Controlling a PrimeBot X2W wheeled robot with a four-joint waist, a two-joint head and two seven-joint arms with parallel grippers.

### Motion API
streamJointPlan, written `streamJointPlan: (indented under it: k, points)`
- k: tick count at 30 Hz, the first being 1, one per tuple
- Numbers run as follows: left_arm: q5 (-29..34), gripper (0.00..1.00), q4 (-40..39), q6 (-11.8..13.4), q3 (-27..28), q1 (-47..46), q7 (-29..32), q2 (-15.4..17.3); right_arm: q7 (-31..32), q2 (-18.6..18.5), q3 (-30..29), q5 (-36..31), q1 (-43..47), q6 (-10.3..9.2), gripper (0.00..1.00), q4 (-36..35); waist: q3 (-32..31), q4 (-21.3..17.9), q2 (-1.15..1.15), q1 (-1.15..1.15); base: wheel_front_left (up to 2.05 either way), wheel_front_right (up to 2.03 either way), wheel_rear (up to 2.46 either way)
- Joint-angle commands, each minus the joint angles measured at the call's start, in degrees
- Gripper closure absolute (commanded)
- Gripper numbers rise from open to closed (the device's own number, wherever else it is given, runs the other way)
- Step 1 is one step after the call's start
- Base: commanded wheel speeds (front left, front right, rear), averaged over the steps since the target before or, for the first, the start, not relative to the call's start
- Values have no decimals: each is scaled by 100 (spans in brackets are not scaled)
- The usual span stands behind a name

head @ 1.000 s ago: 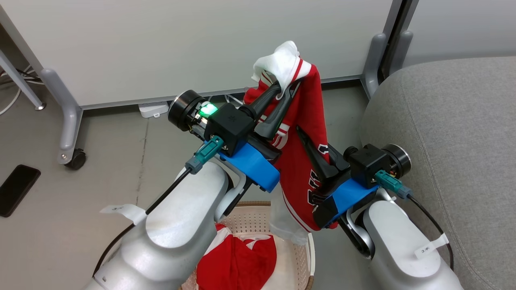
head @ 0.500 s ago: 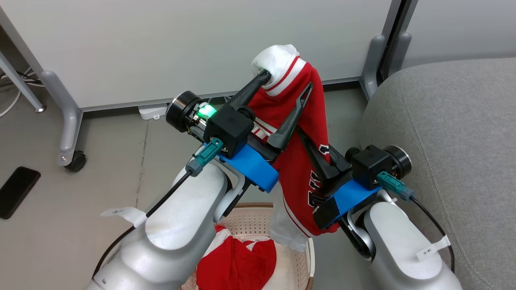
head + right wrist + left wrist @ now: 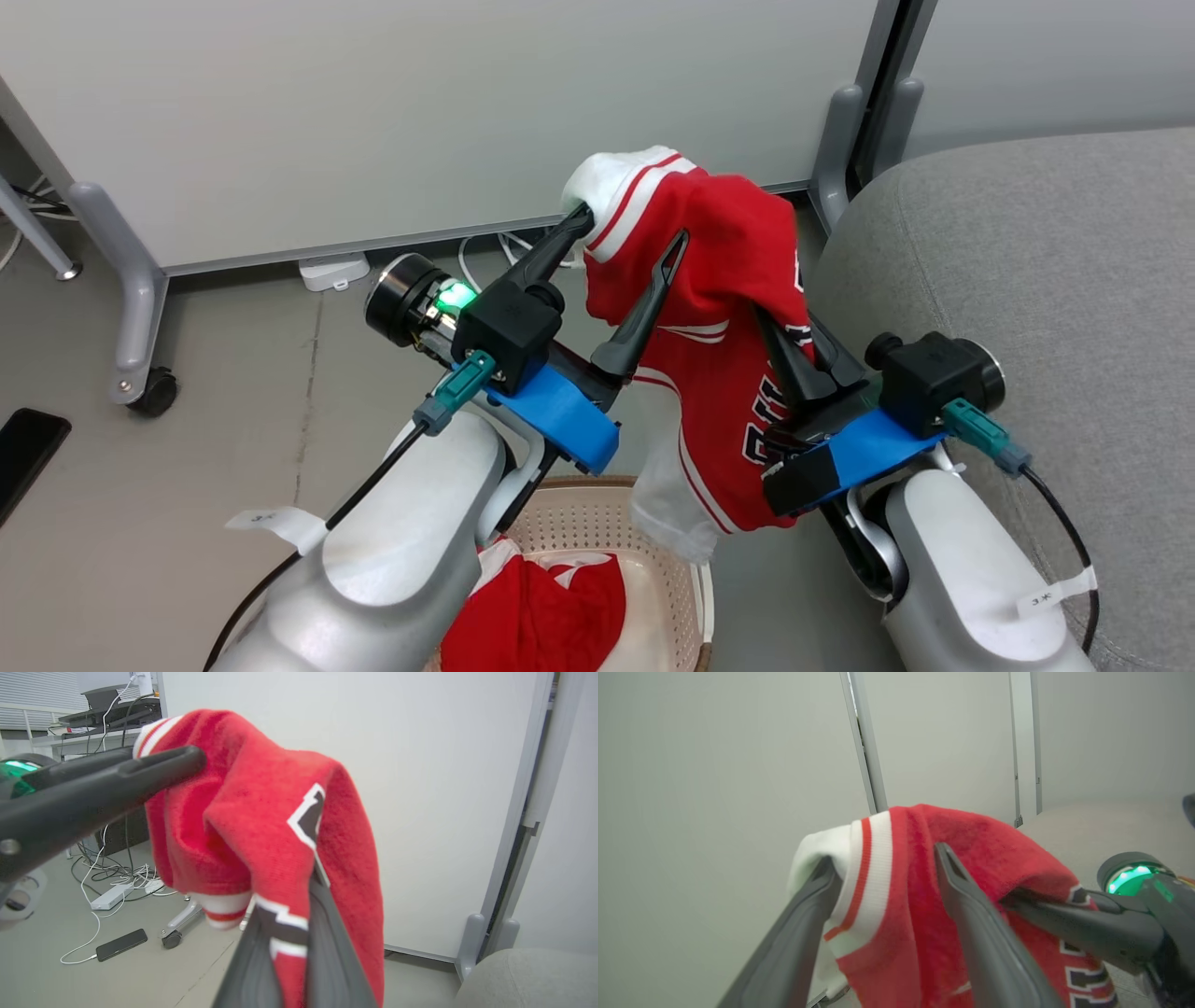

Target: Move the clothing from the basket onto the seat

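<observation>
While the right tool (image 3: 792, 343) is clamped shut on the jersey (image 3: 719, 299) beside its black letters, we see the left tool (image 3: 632, 226) spread wide. Its fingers (image 3: 985, 933) stand apart with the white-banded edge draped over them, not pinched. The jersey hangs in the air between the two tools, above the far right rim of the basket (image 3: 597, 485) and just left of the seat (image 3: 1027, 261). Its lowest fold dangles over that rim. The other garment (image 3: 546, 607) lies crumpled in the basket, near us.

We judge the jersey light, soft and quite limp: it sags between its supports and folds wherever nothing carries it. It looks fuzzy rather than slick, so a firm pinch should hold, and it is not fragile. Loose cloth lying on open fingers could catch on a tip or slide off as the arms travel right.

We think the best hold is a bunched fold of several layers or the thicker banded edge, since a single thin layer may creep out of the tool. For the other garment we would take the highest ridge of the heap, well clear of the basket wall.
</observation>
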Motion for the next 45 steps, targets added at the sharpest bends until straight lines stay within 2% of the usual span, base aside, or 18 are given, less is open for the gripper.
streamJointPlan:
  k: [1, 16, 35, 45]
  points:
    - [11, 0, 12, 20, 7, 78, -25, 42, -23, -17, -91, -27, 85, 3, 100, -91, 6, -57, 0, 0, 0, 0, 0]
    - [5, 0, -35, 79, 46, 490, -21, 224, -23, -13, -935, -82, 615, 3, 100, -703, 149, -683, 0, 0, 0, 0, 0]
    - [146, 0, -86, 21, -102, 461, -21, 156, -23, -12, -1371, -32, 1315, 3, 100, -1148, 383, -1752, 0, 0, 0, 0, 0]
    - [191, 0, -24, -29, -189, 295, -21, 70, -23, -12, -1490, 55, 1534, 3, 100, -1282, 514, -2076, 0, 0, 0, 0, 0]
